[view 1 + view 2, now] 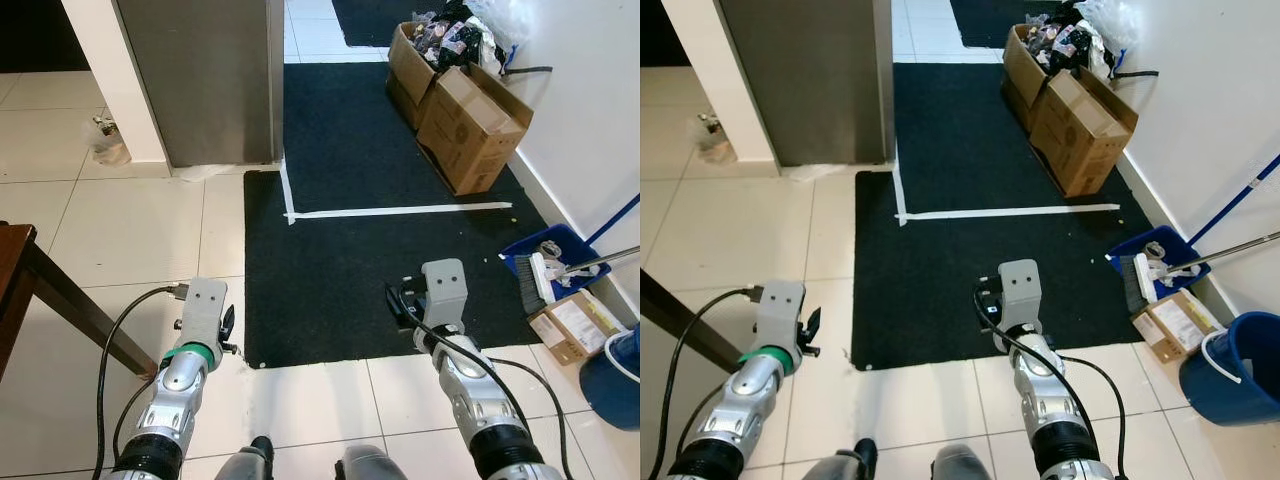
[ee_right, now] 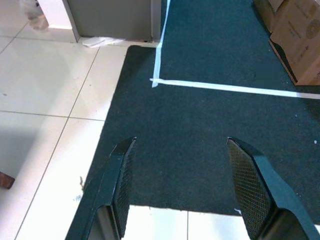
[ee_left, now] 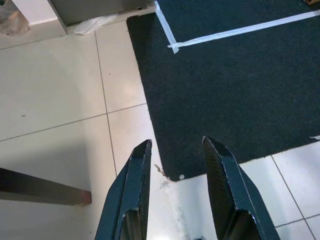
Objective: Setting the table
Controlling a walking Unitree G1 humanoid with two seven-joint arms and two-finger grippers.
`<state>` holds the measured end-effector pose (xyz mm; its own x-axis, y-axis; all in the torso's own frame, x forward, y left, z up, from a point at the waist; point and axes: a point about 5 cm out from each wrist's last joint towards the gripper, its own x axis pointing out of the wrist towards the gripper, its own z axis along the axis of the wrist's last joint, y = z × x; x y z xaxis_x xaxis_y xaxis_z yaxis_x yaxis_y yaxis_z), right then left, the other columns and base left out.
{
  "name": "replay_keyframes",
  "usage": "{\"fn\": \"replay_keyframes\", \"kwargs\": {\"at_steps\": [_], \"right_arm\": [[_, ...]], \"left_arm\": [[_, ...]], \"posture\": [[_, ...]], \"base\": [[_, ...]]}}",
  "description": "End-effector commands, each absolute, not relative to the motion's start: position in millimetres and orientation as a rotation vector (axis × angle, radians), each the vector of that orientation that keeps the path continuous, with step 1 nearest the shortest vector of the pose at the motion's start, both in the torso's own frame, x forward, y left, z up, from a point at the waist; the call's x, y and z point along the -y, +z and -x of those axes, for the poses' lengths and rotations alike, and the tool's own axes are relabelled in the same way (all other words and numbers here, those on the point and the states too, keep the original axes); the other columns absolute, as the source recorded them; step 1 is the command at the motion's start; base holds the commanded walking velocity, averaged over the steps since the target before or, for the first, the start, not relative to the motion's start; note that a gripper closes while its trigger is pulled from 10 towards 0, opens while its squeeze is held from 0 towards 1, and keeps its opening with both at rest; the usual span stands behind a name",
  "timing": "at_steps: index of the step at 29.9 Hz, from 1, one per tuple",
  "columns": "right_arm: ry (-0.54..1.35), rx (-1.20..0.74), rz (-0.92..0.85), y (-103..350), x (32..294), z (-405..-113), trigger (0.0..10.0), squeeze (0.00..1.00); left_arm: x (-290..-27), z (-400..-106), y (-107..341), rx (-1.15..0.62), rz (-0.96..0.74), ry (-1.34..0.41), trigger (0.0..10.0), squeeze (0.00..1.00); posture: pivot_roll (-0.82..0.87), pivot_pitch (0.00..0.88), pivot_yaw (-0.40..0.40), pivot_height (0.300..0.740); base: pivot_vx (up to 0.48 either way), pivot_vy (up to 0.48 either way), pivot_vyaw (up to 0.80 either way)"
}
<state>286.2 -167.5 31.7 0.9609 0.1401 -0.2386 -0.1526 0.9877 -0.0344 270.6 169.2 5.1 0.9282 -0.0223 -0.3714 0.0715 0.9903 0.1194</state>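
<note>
No tableware is in sight. A dark wooden table [image 1: 12, 262] juts in at the left edge, its leg [image 3: 42, 193] slanting down to the pale tiles. My left gripper [image 3: 175, 145] is held high over the tiles by the corner of the black mat [image 1: 370, 250], open, nothing between its fingers. My right gripper [image 2: 180, 142] hovers over the mat's near edge, open wide and empty.
White tape lines [image 1: 400, 211] cross the mat. A grey cabinet [image 1: 200, 80] and white pillar stand ahead on the left. Cardboard boxes [image 1: 470, 125] line the right wall, with a blue dustpan and brush [image 1: 545, 265], a small box [image 1: 572, 325] and a blue bucket [image 1: 615, 385] nearer.
</note>
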Motion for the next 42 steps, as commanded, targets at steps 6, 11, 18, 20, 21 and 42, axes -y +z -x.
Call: {"fn": "replay_keyframes", "kwargs": {"at_steps": [6,11,18,20,21,42], "right_arm": [[0.150,-0.254,0.054,27,167,-282,10.0,0.00],[0.148,-0.256,0.054,26,167,-280,10.0,0.00],[0.154,-0.260,0.056,26,165,-281,10.0,0.00],[0.155,-0.259,0.056,26,165,-281,10.0,0.00],[0.155,-0.259,0.056,26,165,-281,10.0,0.00],[0.139,-0.249,0.072,29,171,-282,10.0,0.00]], "left_arm": [[-168,-262,-4,-0.407,-0.127,-0.044,10.0,0.00],[-166,-261,-4,-0.409,-0.126,-0.048,10.0,0.00],[-169,-260,-5,-0.410,-0.128,-0.038,10.0,0.00],[-170,-260,-5,-0.411,-0.129,-0.036,10.0,0.00],[-170,-260,-5,-0.411,-0.129,-0.036,10.0,0.00],[-161,-263,-5,-0.407,-0.115,-0.047,10.0,0.00]], "posture": [[-0.17,0.000,-0.019,0.740],[-0.17,0.000,-0.022,0.740],[-0.16,0.000,-0.025,0.740],[-0.16,0.000,-0.025,0.740],[-0.16,0.000,-0.025,0.740],[-0.22,0.000,-0.018,0.740]], "base": [[0.000,0.000,0.00],[0.000,0.000,0.00],[0.000,0.000,0.00],[0.000,0.000,0.00],[0.000,0.000,0.00],[0.000,0.000,0.00]]}}
